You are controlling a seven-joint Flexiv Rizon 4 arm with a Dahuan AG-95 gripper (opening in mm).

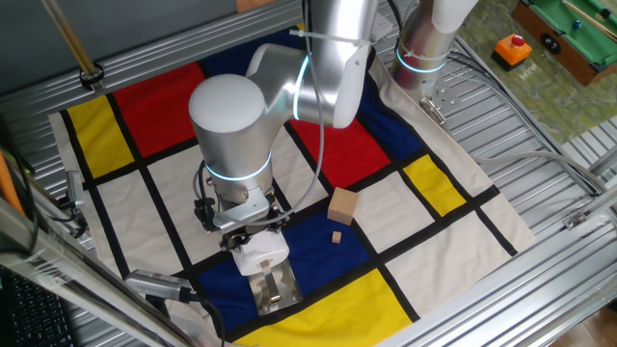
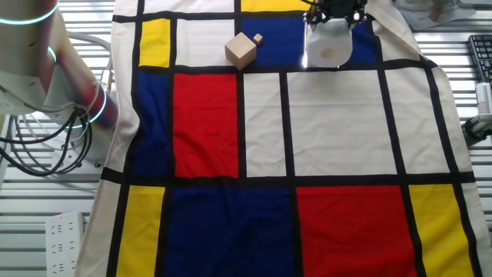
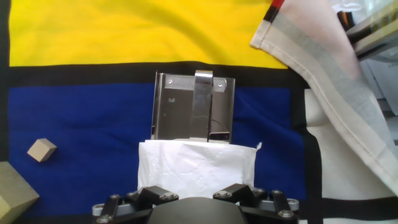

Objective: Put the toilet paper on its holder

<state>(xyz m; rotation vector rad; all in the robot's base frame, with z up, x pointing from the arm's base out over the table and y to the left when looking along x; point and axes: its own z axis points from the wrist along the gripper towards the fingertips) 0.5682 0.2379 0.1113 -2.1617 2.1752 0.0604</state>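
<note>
The white toilet paper [image 3: 196, 169] sits between my gripper's jaws, at the near end of the holder [image 3: 194, 106], a shiny chrome plate with a bar lying flat on the blue cloth patch. The roll covers the holder's near edge. In one fixed view my gripper [image 1: 253, 236] points down and is shut on the toilet paper [image 1: 263, 253], with the holder [image 1: 274, 287] just in front of it. In the other fixed view the roll's end [image 2: 329, 48] faces the camera below the gripper [image 2: 335, 14]. The fingertips are hidden by the roll.
A tan wooden cube [image 1: 342, 205] and a small wooden block [image 1: 336, 236] lie left of the gripper; the small block also shows in the hand view [image 3: 41, 150]. A folded cloth edge [image 3: 323, 74] rises at the right. Metal table rails surround the cloth.
</note>
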